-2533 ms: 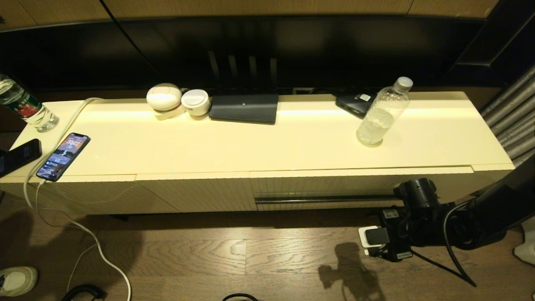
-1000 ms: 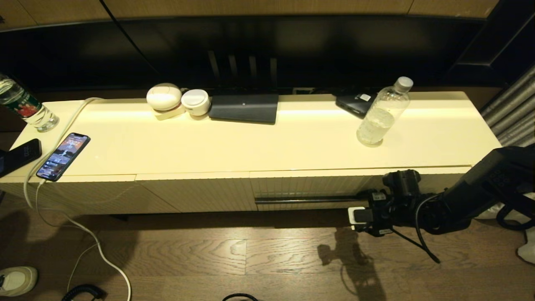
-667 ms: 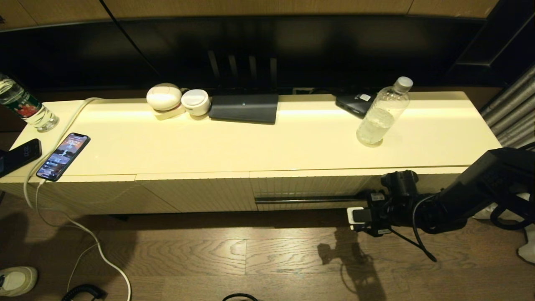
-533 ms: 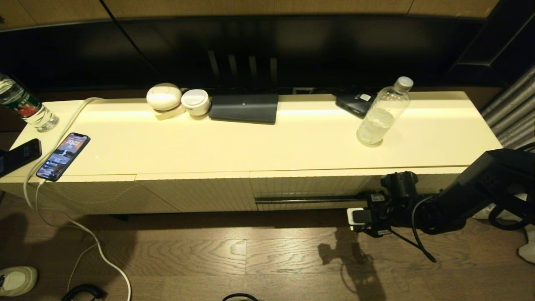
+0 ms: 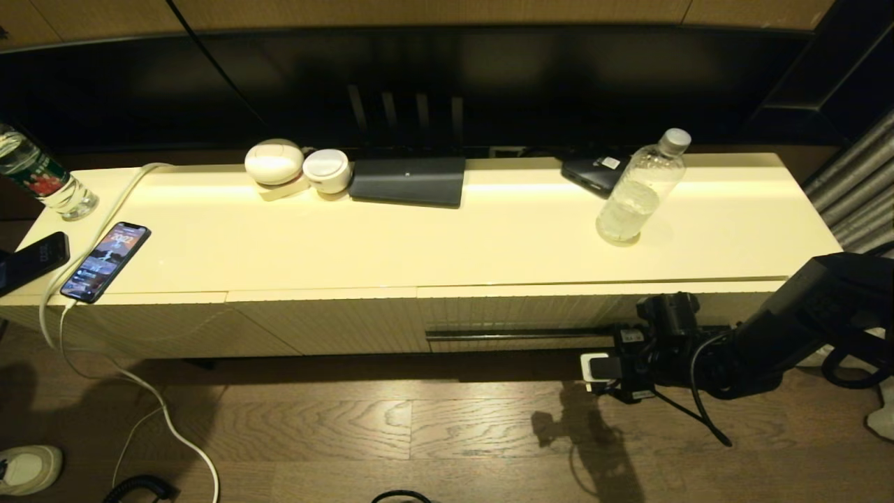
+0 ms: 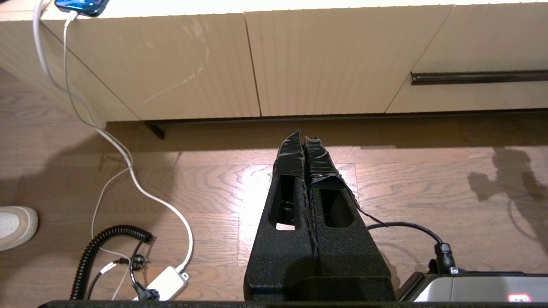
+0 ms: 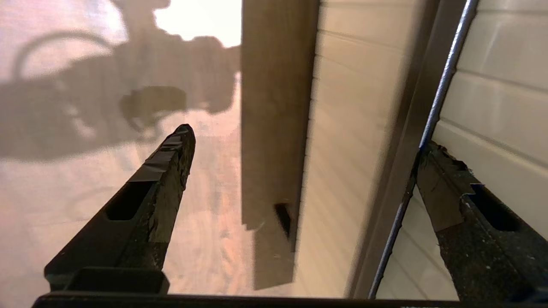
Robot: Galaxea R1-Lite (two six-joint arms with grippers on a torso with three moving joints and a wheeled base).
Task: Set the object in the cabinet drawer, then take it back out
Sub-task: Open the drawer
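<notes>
The object, a clear bottle (image 5: 639, 188) with a white cap, stands upright on the cream cabinet top (image 5: 419, 237), towards its right end. Below it the cabinet drawer (image 5: 524, 311) is shut, its dark handle slot (image 5: 517, 334) running along the ribbed front. My right gripper (image 7: 306, 139) is open at the slot's right end. One of its fingers (image 7: 441, 184) rests against the handle's metal edge (image 7: 447, 72); the other finger (image 7: 167, 171) hangs over the floor. It holds nothing. My left gripper (image 6: 302, 137) is shut and empty, high over the wood floor in front of the cabinet.
At the cabinet's left end lie a labelled bottle (image 5: 42, 178) and two phones (image 5: 105, 260) with a white cable. Two white round devices (image 5: 274, 161), a dark flat box (image 5: 408, 180) and a small dark device (image 5: 594, 173) line the back. Cables (image 6: 128, 239) lie on the floor.
My right arm came down a little and moved left, to the drawer's handle slot. In the last second it moved lower. The bottle has not moved.
</notes>
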